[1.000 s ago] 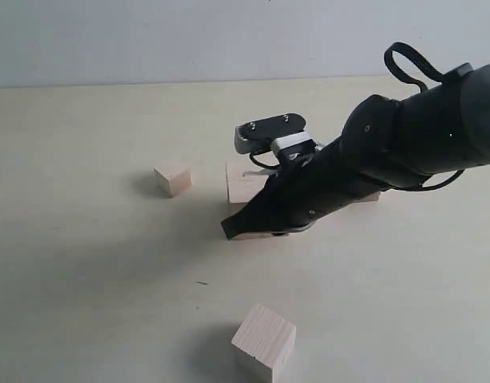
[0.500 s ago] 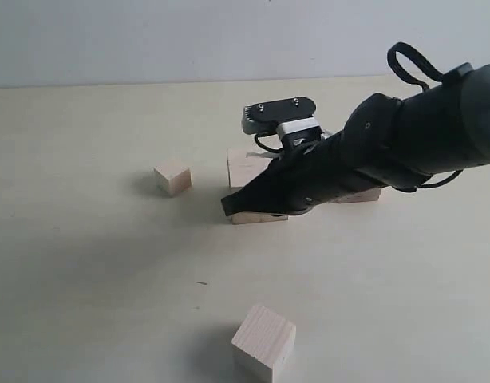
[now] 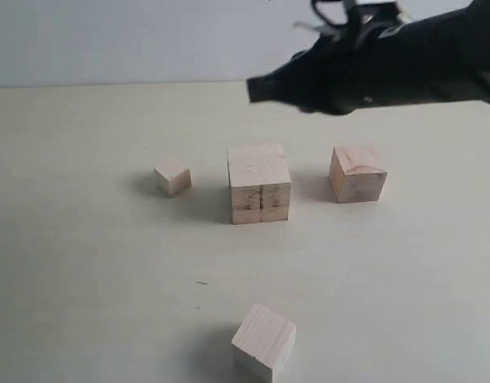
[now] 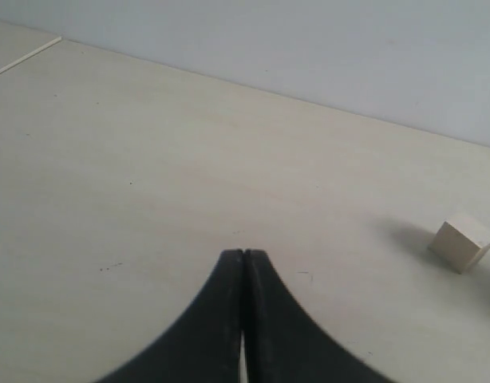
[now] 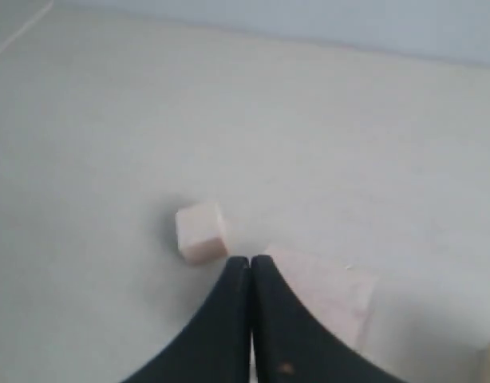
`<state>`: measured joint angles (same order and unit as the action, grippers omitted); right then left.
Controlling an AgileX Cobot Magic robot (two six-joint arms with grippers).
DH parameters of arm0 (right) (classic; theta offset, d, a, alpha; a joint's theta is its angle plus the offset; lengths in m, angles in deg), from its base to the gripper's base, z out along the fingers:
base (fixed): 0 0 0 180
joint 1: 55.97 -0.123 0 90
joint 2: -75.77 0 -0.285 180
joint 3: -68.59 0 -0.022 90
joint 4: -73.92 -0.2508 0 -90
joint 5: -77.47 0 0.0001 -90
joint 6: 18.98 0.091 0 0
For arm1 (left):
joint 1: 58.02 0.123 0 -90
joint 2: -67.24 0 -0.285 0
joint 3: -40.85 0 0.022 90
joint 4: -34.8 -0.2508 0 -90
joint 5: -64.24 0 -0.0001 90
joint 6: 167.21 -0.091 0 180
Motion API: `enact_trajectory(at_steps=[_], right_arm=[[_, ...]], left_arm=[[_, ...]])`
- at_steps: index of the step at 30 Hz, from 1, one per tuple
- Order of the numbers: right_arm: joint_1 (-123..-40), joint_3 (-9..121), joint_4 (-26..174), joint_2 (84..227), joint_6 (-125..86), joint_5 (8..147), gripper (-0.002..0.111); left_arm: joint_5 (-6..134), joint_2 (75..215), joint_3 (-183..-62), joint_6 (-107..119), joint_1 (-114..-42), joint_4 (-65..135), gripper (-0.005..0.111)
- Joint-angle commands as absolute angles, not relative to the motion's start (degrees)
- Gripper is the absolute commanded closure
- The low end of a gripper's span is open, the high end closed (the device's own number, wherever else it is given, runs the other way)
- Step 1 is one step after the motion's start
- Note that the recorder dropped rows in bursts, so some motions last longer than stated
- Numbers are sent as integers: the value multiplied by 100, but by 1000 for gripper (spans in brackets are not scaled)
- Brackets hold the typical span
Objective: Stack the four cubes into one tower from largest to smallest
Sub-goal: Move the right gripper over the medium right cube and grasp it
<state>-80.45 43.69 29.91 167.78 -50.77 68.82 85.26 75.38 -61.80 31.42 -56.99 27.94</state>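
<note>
Four pale wooden cubes lie apart on the table, none stacked. The largest cube [image 3: 259, 183], with a dark vertical seam, stands in the middle. The smallest cube [image 3: 172, 177] is to its left, a mid-sized cube [image 3: 357, 173] to its right, and another cube [image 3: 263, 341] near the front edge. My right gripper [image 3: 257, 89] hangs shut and empty high above the largest cube. In the right wrist view its tips [image 5: 250, 259] sit over the smallest cube [image 5: 201, 231] and the largest cube's top [image 5: 333, 295]. My left gripper [image 4: 243, 254] is shut and empty, and a pale cube [image 4: 464, 242] lies off to one side.
The pale tabletop [image 3: 85, 263] meets a grey wall [image 3: 109, 40] at the back. The black right arm [image 3: 405, 68] spans the upper right of the exterior view. The left arm does not show there.
The right arm has lifted from low over the largest cube to high above it, uncovering that cube and the one to its right. The largest cube has moved back a little; the other cubes have not moved.
</note>
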Motion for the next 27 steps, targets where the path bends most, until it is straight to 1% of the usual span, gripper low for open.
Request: enact_trajectory(at_steps=[1,3,4,6,8,13,14,15,16,17,18,19,20,22,23,27], right_arm=[[-6945,4479,3098,17095,-4621,6530,108],[-6342,4798,3485,17577,-4570,5503,108],[-5993,5205,4076,18025,-4304,4327,108],[-5724,5714,5409,18500,-3594,3197,108],[-5715,5908,6370,18589,-2757,3032,108],[-5732,5976,5999,18326,-2715,3381,108],[-5732,5976,5858,18313,-3042,3443,104],[-5732,5976,5722,18345,-3436,3468,98],[-5732,5976,5619,18431,-3821,3536,85],[-5732,5976,5589,18482,-3953,3584,76],[-5732,5976,5571,18569,-4066,3651,61],[-5732,5976,5563,18640,-4079,3853,43],[-5732,5976,5415,18710,-4079,3983,29],[-5732,5976,4993,18786,-4079,4036,17],[-5732,5976,4819,18821,-4096,4049,14],[-5799,5976,4608,19080,-4296,4265,12]], left_arm=[[8491,7503,-6193,3116,-5746,2783,107],[8491,7503,-6193,3116,-5746,2783,107],[8491,7503,-6193,3116,-5746,2783,107],[8491,7503,-6193,3116,-5746,2783,107],[8491,7503,-6193,3116,-5746,2783,107],[8491,7503,-6193,3116,-5746,2783,107],[8491,7503,-6193,3116,-5746,2783,107],[8491,7503,-6193,3116,-5746,2783,107],[8491,7503,-6193,3116,-5746,2783,107],[8491,7503,-6193,3116,-5746,2783,107],[8491,7503,-6193,3116,-5746,2783,107],[8491,7503,-6193,3116,-5746,2783,107],[8491,7503,-6193,3116,-5746,2783,107],[8491,7503,-6193,3116,-5746,2783,107],[8491,7503,-6193,3116,-5746,2783,107],[8491,7503,-6193,3116,-5746,2783,107]])
